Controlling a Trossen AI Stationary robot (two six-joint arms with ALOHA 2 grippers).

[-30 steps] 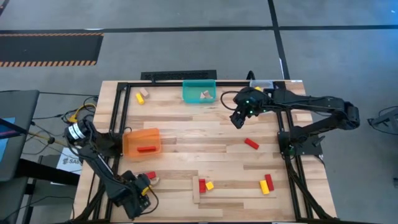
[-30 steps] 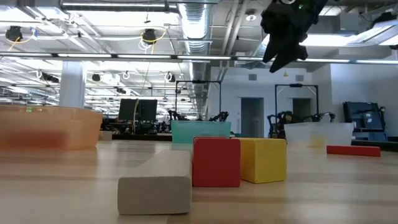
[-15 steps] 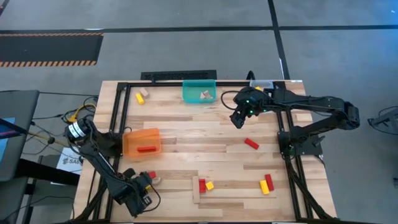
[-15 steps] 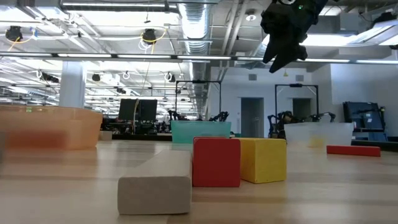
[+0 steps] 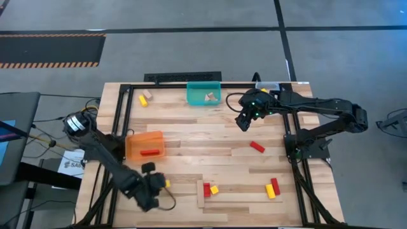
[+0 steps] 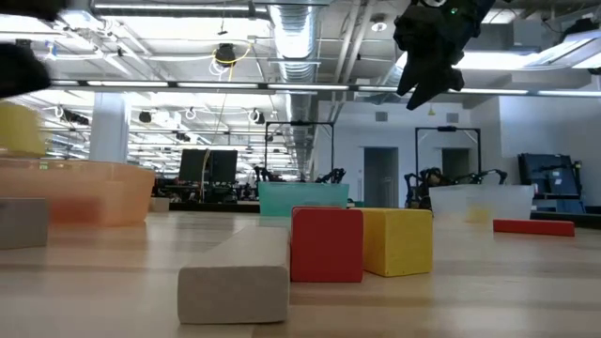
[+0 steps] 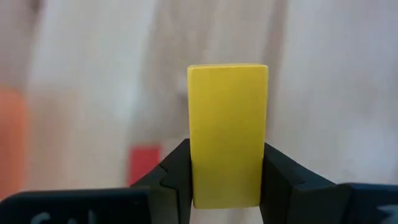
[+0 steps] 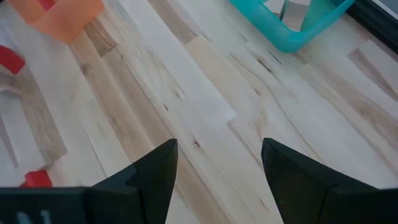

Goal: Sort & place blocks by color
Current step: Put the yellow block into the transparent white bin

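A yellow block is held in my left gripper, which hangs above the table's near left part; the low view shows the yellow block at the picture's left edge. A red block lies on the table below it. My right gripper hovers open over the table's far right, nothing between its fingers. More blocks lie around: a red one, a red and yellow pair, and a red cube and yellow cube beside a pale bar. My left gripper pinches the yellow block's two long sides between its two fingers, at the end nearest the wrist. The fingers slant steeply down from above. The rest of the block sticks out past the fingertips. It hangs clear of the table.
An orange bin with a red block stands at the left. A teal bin at the far edge holds a pale block. A clear bin stands at the far right. A yellow and pale pair lies far left.
My left gripper has risen and gone toward the table's right edge with the yellow block, and its wrist has rolled. The block has come into the low view at the left, lifted clear of the table.
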